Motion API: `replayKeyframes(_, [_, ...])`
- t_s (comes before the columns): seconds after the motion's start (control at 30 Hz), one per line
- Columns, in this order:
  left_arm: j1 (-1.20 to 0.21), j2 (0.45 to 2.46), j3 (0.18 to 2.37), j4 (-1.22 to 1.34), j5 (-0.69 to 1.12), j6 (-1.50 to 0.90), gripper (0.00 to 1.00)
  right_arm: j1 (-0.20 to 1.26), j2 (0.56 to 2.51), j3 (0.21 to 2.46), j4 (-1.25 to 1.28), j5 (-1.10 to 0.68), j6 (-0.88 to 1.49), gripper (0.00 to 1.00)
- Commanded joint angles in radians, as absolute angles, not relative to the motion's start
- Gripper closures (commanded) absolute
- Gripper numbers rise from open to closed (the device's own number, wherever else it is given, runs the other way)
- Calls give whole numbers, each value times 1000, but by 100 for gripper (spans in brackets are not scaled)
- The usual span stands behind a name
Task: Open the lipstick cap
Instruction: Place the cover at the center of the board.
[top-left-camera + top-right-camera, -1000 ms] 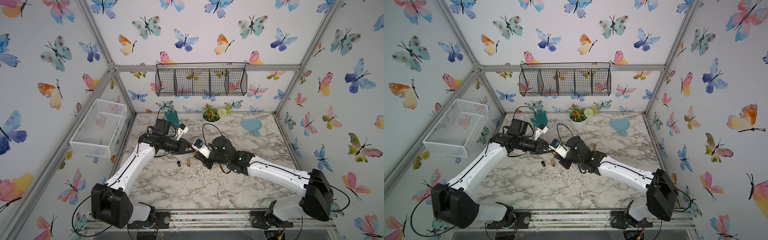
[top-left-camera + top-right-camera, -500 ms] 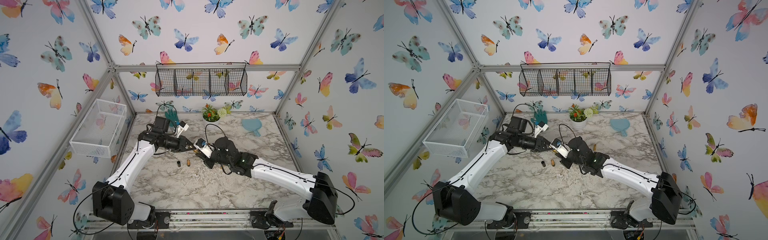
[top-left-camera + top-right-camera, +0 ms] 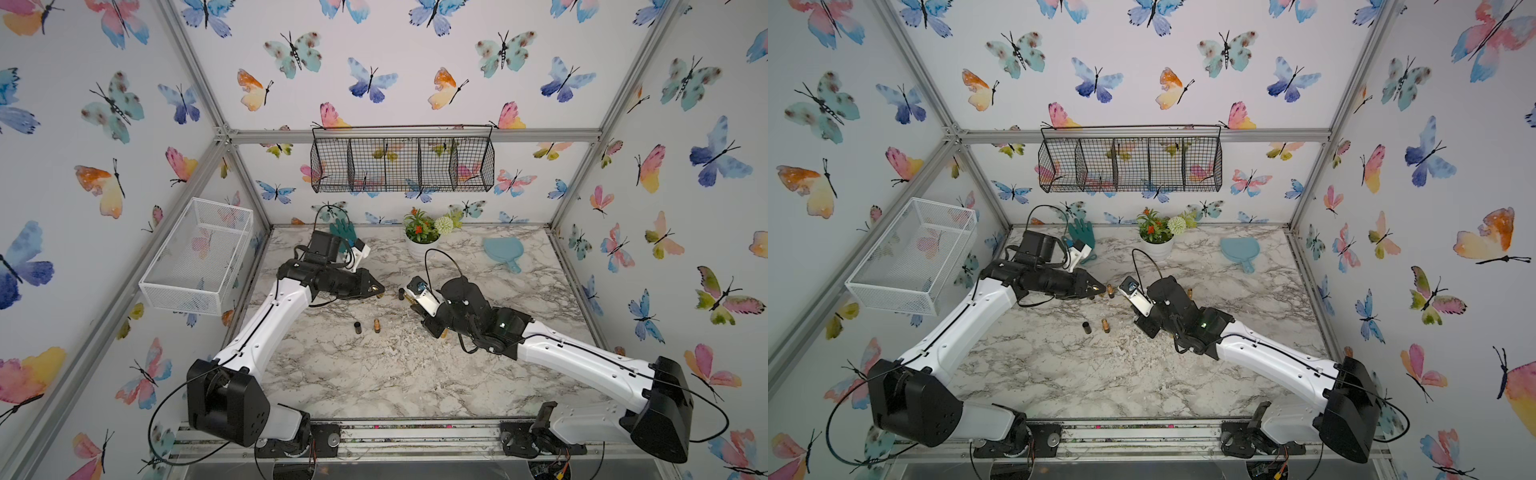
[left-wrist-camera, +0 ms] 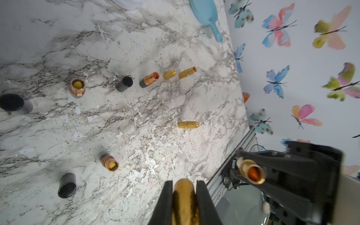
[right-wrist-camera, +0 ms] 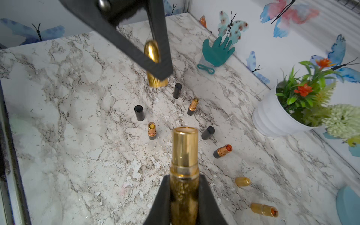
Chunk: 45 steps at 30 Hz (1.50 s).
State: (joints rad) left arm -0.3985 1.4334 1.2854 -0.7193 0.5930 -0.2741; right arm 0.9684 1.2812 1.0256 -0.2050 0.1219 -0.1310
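Observation:
The gold lipstick is in two pieces, held apart above the marble table (image 3: 374,374). My left gripper (image 4: 184,183) is shut on the rounded gold cap (image 4: 184,196). My right gripper (image 5: 184,179) is shut on the glittery gold lipstick base (image 5: 185,152), its shiny inner tube bare and pointing toward the left gripper (image 5: 155,58). In the left wrist view the reddish stick shows inside that tube (image 4: 252,172). In both top views the left gripper (image 3: 376,287) and right gripper (image 3: 409,298) face each other across a small gap.
Several black caps (image 5: 139,113) and uncapped lipsticks (image 5: 152,130) stand or lie on the table below, plus a closed gold one (image 4: 188,124). A potted plant (image 3: 419,245), teal glove (image 3: 344,230) and blue paddle (image 3: 503,249) sit at the back. A white basket (image 3: 199,257) hangs at left.
The two grippers, close together a second ago, have drawn apart; the left one moved only a little with the cap and the right one pulled back with the base.

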Motion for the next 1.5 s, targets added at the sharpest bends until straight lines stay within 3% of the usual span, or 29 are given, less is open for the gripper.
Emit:
replayKeyframes(0.0, [-543, 1489, 1289, -669, 241, -318, 96, 966, 1223, 1026, -191, 193, -112, 98])
replayKeyframes(0.4, [-767, 1733, 1172, -476, -18, -388, 95, 966, 1138, 994, -213, 282, -104, 98])
replayKeyframes(0.93, [-778, 1853, 1133, -427, -84, -378, 82, 966, 1157, 978, -215, 282, -91, 98])
replayKeyframes(1.07, [-778, 1872, 1130, -421, -72, -374, 73, 966, 1155, 973, -215, 284, -89, 98])
replayKeyframes(1.2, [-777, 1866, 1132, -426, -65, -376, 55, 966, 1158, 973, -219, 287, -87, 98])
replayKeyframes(1.47, [-777, 1800, 1216, -489, -25, -381, 46, 966, 1164, 979, -212, 279, -89, 98])
